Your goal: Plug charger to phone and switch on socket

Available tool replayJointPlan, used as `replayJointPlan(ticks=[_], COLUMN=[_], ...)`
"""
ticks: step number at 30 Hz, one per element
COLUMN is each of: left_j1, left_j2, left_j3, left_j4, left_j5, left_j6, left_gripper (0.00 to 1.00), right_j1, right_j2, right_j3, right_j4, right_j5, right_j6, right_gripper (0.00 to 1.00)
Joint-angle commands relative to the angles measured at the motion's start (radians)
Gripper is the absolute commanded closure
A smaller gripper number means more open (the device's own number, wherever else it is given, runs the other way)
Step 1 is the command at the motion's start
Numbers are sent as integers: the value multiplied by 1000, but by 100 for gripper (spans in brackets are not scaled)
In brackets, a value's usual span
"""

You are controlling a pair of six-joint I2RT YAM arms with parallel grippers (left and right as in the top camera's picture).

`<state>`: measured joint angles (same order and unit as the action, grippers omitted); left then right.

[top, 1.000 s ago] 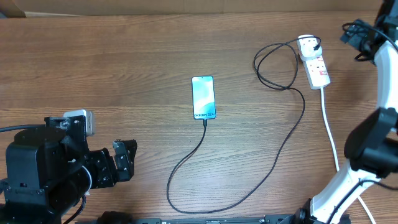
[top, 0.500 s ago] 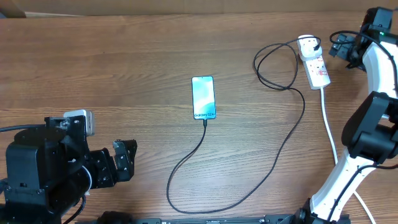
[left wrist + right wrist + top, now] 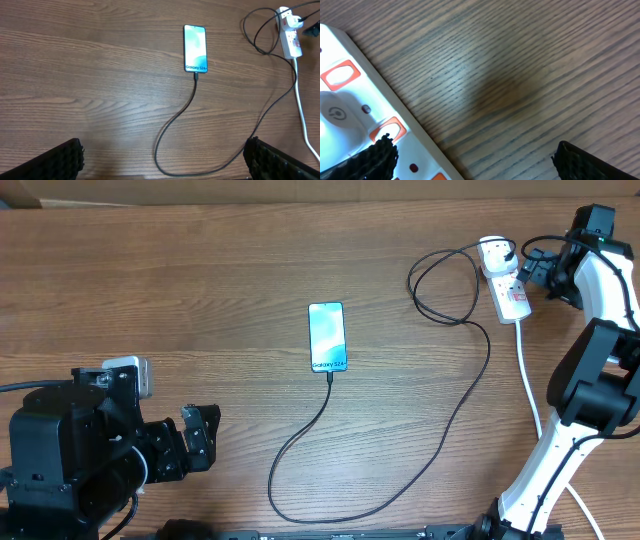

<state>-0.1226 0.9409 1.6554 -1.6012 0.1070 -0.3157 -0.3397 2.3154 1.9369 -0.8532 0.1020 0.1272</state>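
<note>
Right claw (image 3: 472, 150), gaping and empty, is hovering beside socket (image 3: 510, 285), likely readying to switch it on; charger (image 3: 440, 430) is already feeding phone (image 3: 327, 337).

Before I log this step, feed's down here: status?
Left gripper open, empty. Right gripper open, at socket. Charger seated in phone. Nothing blocking.

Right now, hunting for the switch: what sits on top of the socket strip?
The charger's plug sits in the far end of the socket strip, and red switches show along its top. The outlet beneath that plug is covered.
</note>
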Motion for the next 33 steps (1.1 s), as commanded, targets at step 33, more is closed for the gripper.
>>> replayJointPlan(ticks=[33], left_j1=[-2], left_j2=[1], left_j3=[-5], left_j4=[1], left_j5=[-13], left_j6=[-14], left_gripper=[0], right_j1=[-2], right_j2=[6], right_j3=[-73], right_j4=[116], right_j5=[-52], right_j6=[113], right_gripper=[0])
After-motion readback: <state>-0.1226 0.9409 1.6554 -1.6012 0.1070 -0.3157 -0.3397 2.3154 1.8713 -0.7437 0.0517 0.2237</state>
